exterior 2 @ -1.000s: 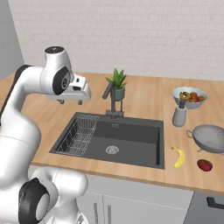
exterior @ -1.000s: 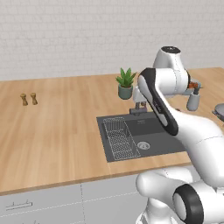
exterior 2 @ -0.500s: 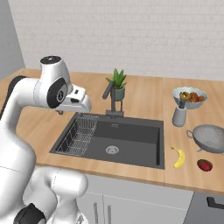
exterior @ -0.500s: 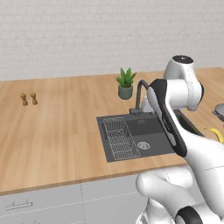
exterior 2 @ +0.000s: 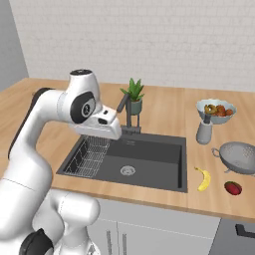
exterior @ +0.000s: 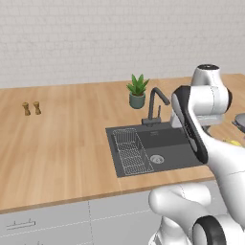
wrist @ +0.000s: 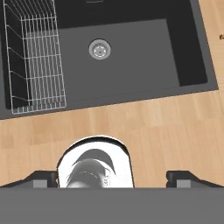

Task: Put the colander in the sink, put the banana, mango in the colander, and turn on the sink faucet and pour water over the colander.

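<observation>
Wooden bench [exterior 2: 159, 107] carries everything; above its front strip the jaws [wrist: 112, 177] stand wide, holding nothing, over the sink [wrist: 131, 52] with its wire rack [wrist: 37, 65]. Well to the right sit the colander [exterior 2: 238, 156], banana [exterior 2: 203, 179] and mango [exterior 2: 232, 188].

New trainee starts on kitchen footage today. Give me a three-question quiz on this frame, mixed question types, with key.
1. True or false: the shallow round light-grey metal colander sits in the wide dark-grey rectangular sink.
2. Which lies nearer the sink: (a) small yellow curved banana, (b) small rounded reddish mango?
3. What fills the sink's left end?

Key: 1 false, it is on the wooden counter. 2 a. 3 a rectangular wire rack.
</observation>
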